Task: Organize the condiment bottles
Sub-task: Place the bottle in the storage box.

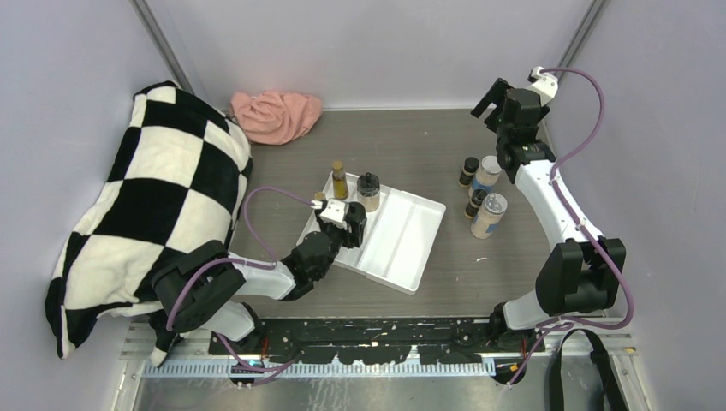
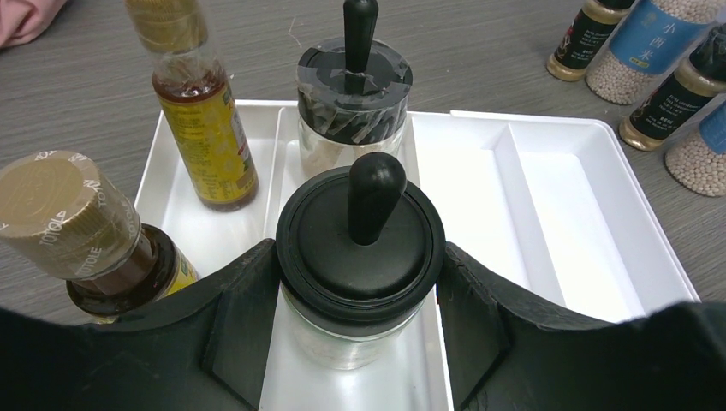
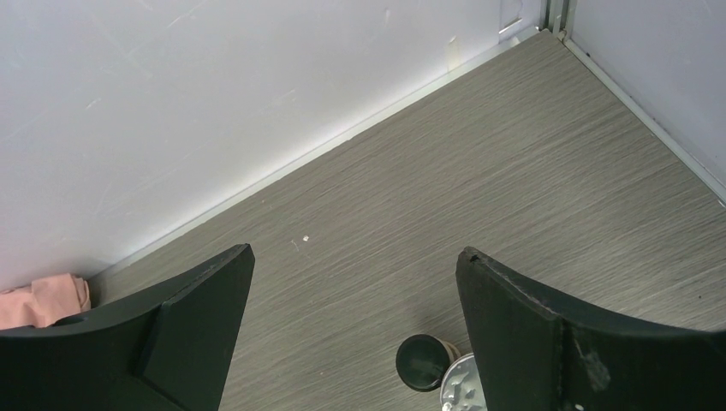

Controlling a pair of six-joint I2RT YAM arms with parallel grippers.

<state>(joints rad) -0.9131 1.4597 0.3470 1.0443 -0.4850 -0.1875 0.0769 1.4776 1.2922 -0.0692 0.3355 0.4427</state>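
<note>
- The surface is a grey wood-grain table [image 1: 428, 137] boxed in by pale walls; a black-and-white checked cushion [image 1: 145, 214] lies at 9 o'clock and a crumpled pink cloth [image 1: 276, 116] at 11 o'clock.
- A white divided plastic tray [image 1: 402, 244] sits mid-table; my left gripper [image 2: 360, 257] is clamped on a black-lidded glass jar with a knob handle [image 2: 360, 330], over the tray's second lane from the left; I cannot tell whether the jar rests on the tray floor.
- Its twin jar [image 2: 353, 94] stands just behind at 12 o'clock in the same lane; two slim yellow brown-capped bottles [image 2: 205, 128] occupy the leftmost lane.
- Two tiny dark bottles [image 1: 468, 171] and two clear silver-lidded shakers [image 1: 490, 214] wait outside, at 3 o'clock from the tray.
- My right gripper [image 3: 355, 253] hangs spread and empty at the table's 1 o'clock corner.
- I judge the jar rigid, smooth, breakable and fairly light; the lid may sit loose, so I would squeeze the glass body beneath the rim, never the knob; the shakers look slick and top-heavy, so grip them mid-body.
</note>
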